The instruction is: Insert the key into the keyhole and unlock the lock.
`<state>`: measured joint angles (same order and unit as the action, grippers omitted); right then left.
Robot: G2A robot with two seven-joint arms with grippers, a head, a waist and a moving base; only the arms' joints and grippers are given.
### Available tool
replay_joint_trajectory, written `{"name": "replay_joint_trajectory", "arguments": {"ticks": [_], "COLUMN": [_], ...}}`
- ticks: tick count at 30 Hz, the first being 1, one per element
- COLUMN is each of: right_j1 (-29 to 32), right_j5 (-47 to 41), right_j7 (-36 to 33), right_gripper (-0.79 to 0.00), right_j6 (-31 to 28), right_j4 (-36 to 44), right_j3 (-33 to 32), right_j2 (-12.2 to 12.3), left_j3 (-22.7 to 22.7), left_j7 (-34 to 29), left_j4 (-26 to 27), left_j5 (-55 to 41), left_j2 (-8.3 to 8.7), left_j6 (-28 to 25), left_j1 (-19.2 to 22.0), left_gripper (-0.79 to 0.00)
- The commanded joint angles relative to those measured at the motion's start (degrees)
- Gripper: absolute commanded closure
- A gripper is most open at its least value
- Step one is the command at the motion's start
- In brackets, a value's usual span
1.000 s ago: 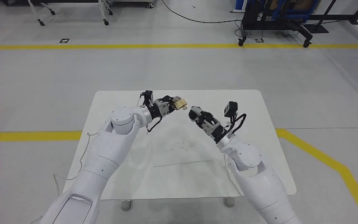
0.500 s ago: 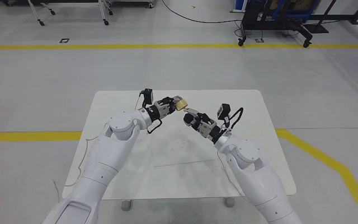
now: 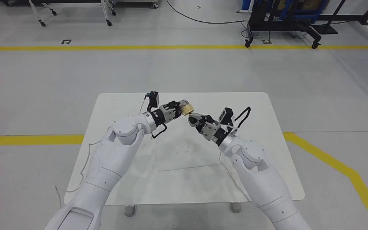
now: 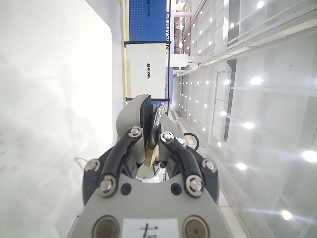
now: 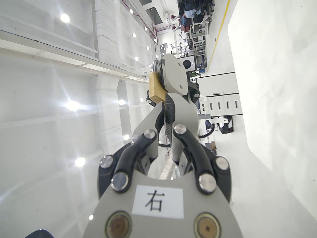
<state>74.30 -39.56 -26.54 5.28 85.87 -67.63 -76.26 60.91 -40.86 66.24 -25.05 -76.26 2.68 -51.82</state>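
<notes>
A brass padlock (image 3: 185,107) with a silver shackle (image 4: 158,116) is held above the far middle of the white table (image 3: 247,167). My left gripper (image 3: 177,108) is shut on it, its pads clamping the shackle and the top of the brass body (image 4: 151,154). My right gripper (image 3: 192,118) is shut, with its fingertips right at the padlock's lower end (image 5: 156,89). Its fingers (image 5: 168,107) press together, and the key is hidden between them. A finger of the left gripper (image 5: 174,77) covers one side of the lock.
Both arms meet over the table's far half. Faint scuff marks (image 3: 187,149) show on the tabletop near the middle. A yellow floor line (image 3: 34,139) runs past the table on both sides, and wheeled stands (image 3: 287,26) are far behind.
My right gripper has moved left and slightly forward, closing the gap until its tips reach the padlock. My left gripper has kept the padlock almost still.
</notes>
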Motion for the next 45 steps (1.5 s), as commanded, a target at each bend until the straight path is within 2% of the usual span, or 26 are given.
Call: {"name": "replay_joint_trajectory", "arguments": {"ticks": [1, 9, 15, 23, 24, 25, 26, 27, 29, 31, 32, 37, 39, 42, 45], "right_j1": [0.1, -0.8, -1.4, -1.6, -1.6, -1.7, -1.7, -1.8, -1.7, -1.6, -1.4, 0.4, 1.9, 4.9, 4.9], "right_j5": [-5.2, -23.3, -27.9, -29.1, -29.2, -29.1, -29.1, -29.1, -29.1, -28.7, -28.2, -23.4, -18.0, -13.4, -13.4], "right_j7": [-1.6, -9.6, -11.9, -12.7, -12.7, -12.7, -12.7, -12.6, -12.7, -12.9, -12.8, -11.7, -9.9, -8.3, -8.3], "right_gripper": [0.0, 0.0, 0.0, 0.0, -0.092, -0.222, -0.274, -0.363, -0.61, -0.742, -0.782, -0.785, -0.785, -0.785, -0.785], "right_j6": [1.3, 9.1, 11.9, 12.7, 12.7, 12.8, 12.8, 12.9, 12.7, 12.3, 11.8, 7.7, 4.4, 2.7, 2.7], "right_j4": [-0.7, -4.8, -6.4, -6.9, -6.9, -6.9, -6.9, -6.8, -6.7, -6.4, -6.3, -4.1, -1.9, 2.5, 2.5], "right_j3": [-0.3, -2.5, -3.4, -4.1, -4.1, -4.1, -4.1, -4.2, -4.5, -5.2, -5.7, -10.7, -13.7, -17.8, -17.8], "right_j2": [-0.2, -0.6, -0.6, -0.5, -0.5, -0.5, -0.5, -0.5, -0.4, -0.2, -0.1, 1.0, 1.7, 2.6, 2.6], "left_j3": [0.0, 0.3, 0.6, 1.4, 1.4, 1.3, 1.1, 1.1, 0.9, 0.9, 0.8, 0.2, -0.8, -2.0, -3.5], "left_j7": [-0.4, -1.6, -1.6, -1.4, -1.4, -1.5, -1.5, -1.3, -0.9, -1.1, -1.3, -2.2, -3.4, -4.6, -8.5], "left_j4": [0.1, 0.5, 0.8, 0.8, 0.8, 0.9, 0.9, 0.9, 0.9, 0.8, 0.5, 0.0, -0.1, 0.1, -0.3], "left_j5": [0.3, 1.0, 2.1, 3.2, 3.6, 4.1, 4.8, 5.5, 6.6, 7.1, 7.6, 12.7, 17.1, 20.2, 23.2], "left_j2": [0.01, 0.09, 0.15, 0.34, 0.37, 0.39, 0.41, 0.44, 0.48, 0.51, 0.56, 0.92, 1.16, 1.26, 1.42], "left_j6": [-0.6, -3.9, -6.1, -7.7, -7.8, -7.9, -8.1, -8.2, -8.4, -8.0, -7.1, -4.7, -3.9, -3.8, -2.6], "left_j1": [0.0, -0.3, -0.3, -0.2, -0.2, -0.2, -0.1, -0.1, -0.1, 0.0, 0.2, 1.4, 2.0, 2.1, 2.7], "left_gripper": [0.0, 0.0, 0.0, 0.0, 0.0, 0.0, 0.0, 0.0, 0.0, 0.0, 0.0, 0.0, 0.0, 0.0, 0.0]}}
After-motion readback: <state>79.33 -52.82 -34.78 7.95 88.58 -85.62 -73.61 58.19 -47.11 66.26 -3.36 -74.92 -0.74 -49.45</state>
